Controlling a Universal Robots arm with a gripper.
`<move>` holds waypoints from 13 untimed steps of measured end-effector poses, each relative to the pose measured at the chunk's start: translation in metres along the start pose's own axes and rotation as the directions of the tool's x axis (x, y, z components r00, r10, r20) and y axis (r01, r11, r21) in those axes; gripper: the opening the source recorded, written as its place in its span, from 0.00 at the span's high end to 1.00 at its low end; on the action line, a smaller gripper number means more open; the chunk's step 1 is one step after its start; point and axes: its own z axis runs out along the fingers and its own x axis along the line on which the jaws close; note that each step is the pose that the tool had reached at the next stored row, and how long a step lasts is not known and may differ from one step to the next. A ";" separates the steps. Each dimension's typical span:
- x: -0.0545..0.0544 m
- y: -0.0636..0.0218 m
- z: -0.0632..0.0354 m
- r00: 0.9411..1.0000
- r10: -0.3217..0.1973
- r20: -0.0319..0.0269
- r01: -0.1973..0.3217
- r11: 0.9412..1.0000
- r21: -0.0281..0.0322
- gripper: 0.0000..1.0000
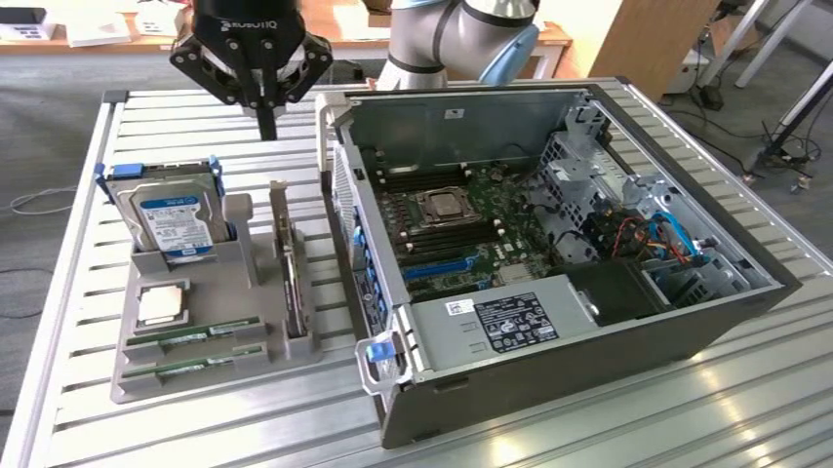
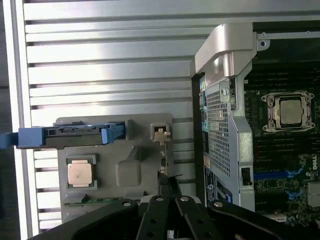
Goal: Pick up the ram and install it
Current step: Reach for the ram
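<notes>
Hovering above the tabletop, arm pointing straight down, jaws clenched on nothing. The ram stands on edge in the gray tray, well apart from me. I judge it light, stiff and fragile: take the long edges, not the chips. Wrist view: the ram's green edge sits beside my linkage.
</notes>
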 end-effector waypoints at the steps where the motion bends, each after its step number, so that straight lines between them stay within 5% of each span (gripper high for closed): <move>1: 0.003 -0.0002 0.0000 1.000 0.000 0.000 0.000 1.000 0.000 0.89; 13: 0.030 -0.0023 -0.0005 1.000 0.000 0.000 0.000 1.000 0.000 0.89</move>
